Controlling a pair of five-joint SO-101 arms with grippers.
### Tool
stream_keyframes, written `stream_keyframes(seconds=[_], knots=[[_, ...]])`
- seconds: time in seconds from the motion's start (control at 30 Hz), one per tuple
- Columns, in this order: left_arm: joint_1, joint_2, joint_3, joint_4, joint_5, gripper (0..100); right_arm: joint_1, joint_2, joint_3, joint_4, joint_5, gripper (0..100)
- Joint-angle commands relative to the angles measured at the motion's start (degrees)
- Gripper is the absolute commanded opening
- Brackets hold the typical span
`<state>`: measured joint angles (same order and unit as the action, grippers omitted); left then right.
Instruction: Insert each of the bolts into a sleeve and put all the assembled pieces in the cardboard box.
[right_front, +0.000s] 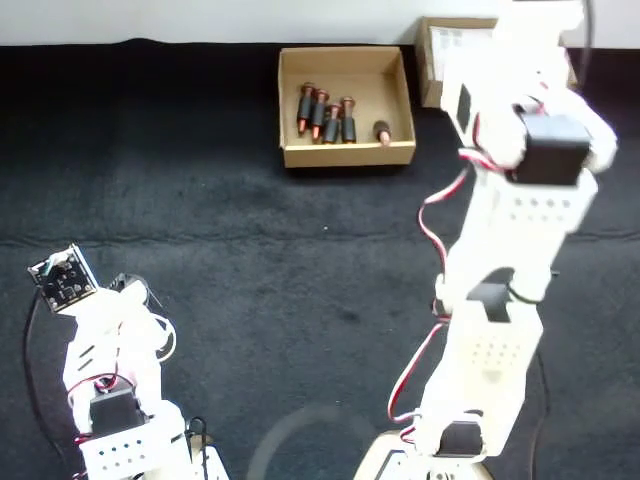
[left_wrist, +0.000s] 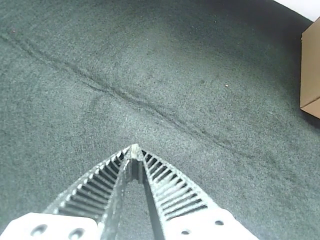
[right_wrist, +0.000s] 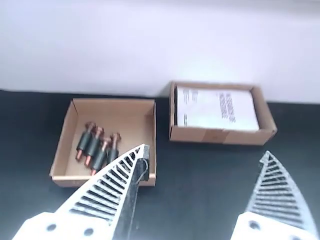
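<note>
The open cardboard box (right_front: 345, 154) stands at the far middle of the black mat. Several assembled bolt-and-sleeve pieces (right_front: 325, 115) lie side by side in it, and one more piece (right_front: 382, 131) rests apart near its right wall. My right gripper (right_wrist: 205, 153) is open with nothing between its fingers. It hangs high above the mat and looks down on the cardboard box (right_wrist: 129, 116) and the pieces (right_wrist: 97, 145) inside. My left gripper (left_wrist: 134, 149) is shut on nothing, low over bare mat at the near left.
A second, smaller cardboard box (right_front: 432, 72) with a white printed sheet (right_wrist: 216, 107) stands right of the first one, partly behind the raised right arm (right_front: 520, 210). The left arm (right_front: 110, 350) is folded at the near left. The box corner (left_wrist: 312, 70) shows at the left wrist view's edge.
</note>
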<state>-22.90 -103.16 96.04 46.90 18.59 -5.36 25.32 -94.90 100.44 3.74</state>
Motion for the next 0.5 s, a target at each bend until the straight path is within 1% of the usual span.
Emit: stream_keyframes(seconds=[0.0, 0.07, 0.13, 0.47], knots=[[0.9, -0.7, 1.1, -0.2, -0.3, 1, 0.6, -8.6, -5.1, 0.8, -0.4, 31.4], [0.9, -0.7, 1.1, -0.2, -0.3, 1, 0.6, -13.2, -1.4, 0.8, -0.4, 31.4], [0.9, -0.7, 1.1, -0.2, -0.3, 1, 0.6, -19.3, 5.4, 0.8, -0.4, 31.4], [2.2, -0.7, 1.1, 0.1, -0.3, 1, 0.6, -53.6, 49.4, 0.6, -0.4, 31.4]])
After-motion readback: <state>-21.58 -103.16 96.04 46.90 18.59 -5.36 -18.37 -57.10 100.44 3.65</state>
